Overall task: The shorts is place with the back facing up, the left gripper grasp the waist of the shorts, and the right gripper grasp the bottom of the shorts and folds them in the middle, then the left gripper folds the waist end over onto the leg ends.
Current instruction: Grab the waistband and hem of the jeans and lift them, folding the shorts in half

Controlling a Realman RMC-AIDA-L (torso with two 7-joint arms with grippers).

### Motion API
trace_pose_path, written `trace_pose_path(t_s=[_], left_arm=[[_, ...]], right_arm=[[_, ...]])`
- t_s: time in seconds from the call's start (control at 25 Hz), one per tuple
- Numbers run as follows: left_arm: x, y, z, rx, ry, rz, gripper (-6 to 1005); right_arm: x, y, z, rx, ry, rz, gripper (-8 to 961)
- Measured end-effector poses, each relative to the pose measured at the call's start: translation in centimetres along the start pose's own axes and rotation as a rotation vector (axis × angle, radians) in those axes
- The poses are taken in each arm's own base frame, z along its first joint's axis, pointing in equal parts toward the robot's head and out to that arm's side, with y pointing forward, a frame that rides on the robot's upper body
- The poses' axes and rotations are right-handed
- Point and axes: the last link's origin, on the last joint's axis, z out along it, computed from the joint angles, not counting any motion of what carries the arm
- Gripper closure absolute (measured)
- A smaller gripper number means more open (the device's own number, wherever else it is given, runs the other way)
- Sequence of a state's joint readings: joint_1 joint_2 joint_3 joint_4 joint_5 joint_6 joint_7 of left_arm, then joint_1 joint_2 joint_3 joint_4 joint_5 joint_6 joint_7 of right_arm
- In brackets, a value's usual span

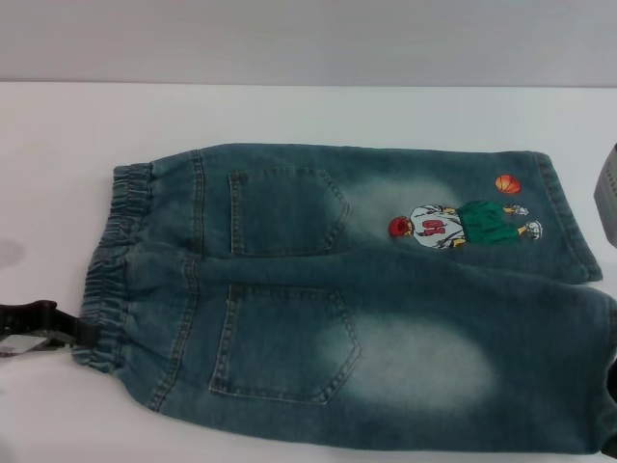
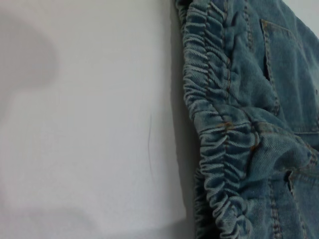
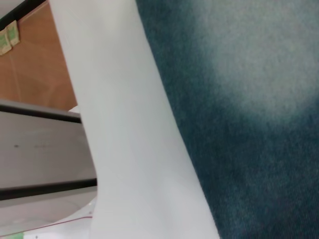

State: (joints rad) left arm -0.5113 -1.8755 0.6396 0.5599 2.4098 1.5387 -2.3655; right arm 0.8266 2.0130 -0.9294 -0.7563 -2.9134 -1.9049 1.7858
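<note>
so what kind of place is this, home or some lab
Probably a lab or test bench rather than a home: the shorts lie alone on a plain white table against a bare grey wall, with the left pincer at the waistband.

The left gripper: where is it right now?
In the head view, the left gripper sits at the robot's left, against the waist of the shorts.

A white table point(image 1: 289, 111) carried the shorts point(image 1: 347, 299), spread flat, back up, waistband left, leg hems right.
</note>
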Motion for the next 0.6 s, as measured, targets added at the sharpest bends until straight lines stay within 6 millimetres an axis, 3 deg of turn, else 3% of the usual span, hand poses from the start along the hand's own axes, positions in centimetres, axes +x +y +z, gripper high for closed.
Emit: trace_pose_path(t_s=[0.48,0.6], left_arm=[[0.05,-0.10,-0.18,0.004,0.002,0.005,945],[0.04,-0.13,-0.24,0.004,0.002,0.004,945]], right_arm=[[-0.01,0.19,-0.14,-0.001,0.007,-0.016,568],[-0.10,0.29,-0.01,-0.007,0.008,-0.021,689]])
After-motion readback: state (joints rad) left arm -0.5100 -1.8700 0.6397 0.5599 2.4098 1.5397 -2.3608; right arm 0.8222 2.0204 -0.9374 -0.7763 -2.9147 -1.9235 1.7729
